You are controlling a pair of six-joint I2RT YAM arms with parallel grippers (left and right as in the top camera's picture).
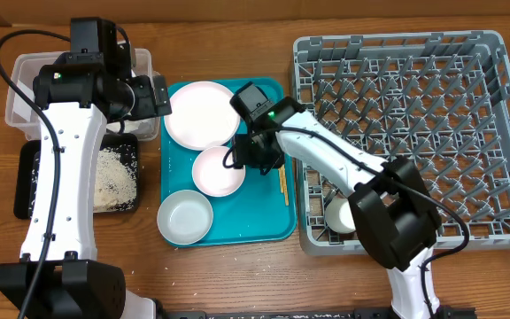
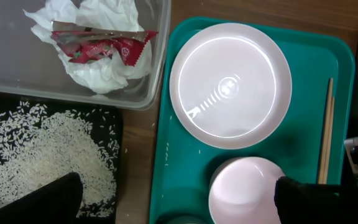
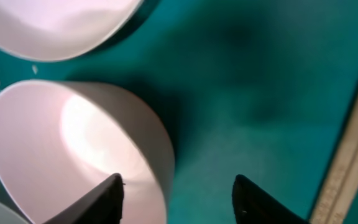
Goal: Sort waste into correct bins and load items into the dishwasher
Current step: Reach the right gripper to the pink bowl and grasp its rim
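Observation:
The pale pink plate (image 1: 200,113) (image 2: 230,84), a pink-white bowl (image 1: 216,172) (image 2: 244,193), a grey-white bowl (image 1: 185,217) and two chopsticks (image 1: 283,184) (image 2: 325,134) lie on the teal tray (image 1: 268,226). My right gripper (image 1: 257,158) (image 3: 179,196) is open and straddles the pink-white bowl's (image 3: 73,143) right rim, one finger inside, one outside. My left gripper (image 1: 151,95) (image 2: 179,205) is open and empty above the tray's left edge. The clear tub (image 1: 23,89) (image 2: 17,68) holds the napkin (image 2: 101,74) and red wrapper (image 2: 101,46). Rice (image 1: 113,177) (image 2: 48,149) lies in the black tray (image 1: 27,190). The grey dish rack (image 1: 414,133) holds a white cup-like dish (image 1: 339,213).
The plate's edge (image 3: 55,25) and the chopsticks (image 3: 353,143) show in the right wrist view over the teal tray (image 3: 260,93). A few grains are scattered on the teal tray. The rack sits right against the teal tray's right edge.

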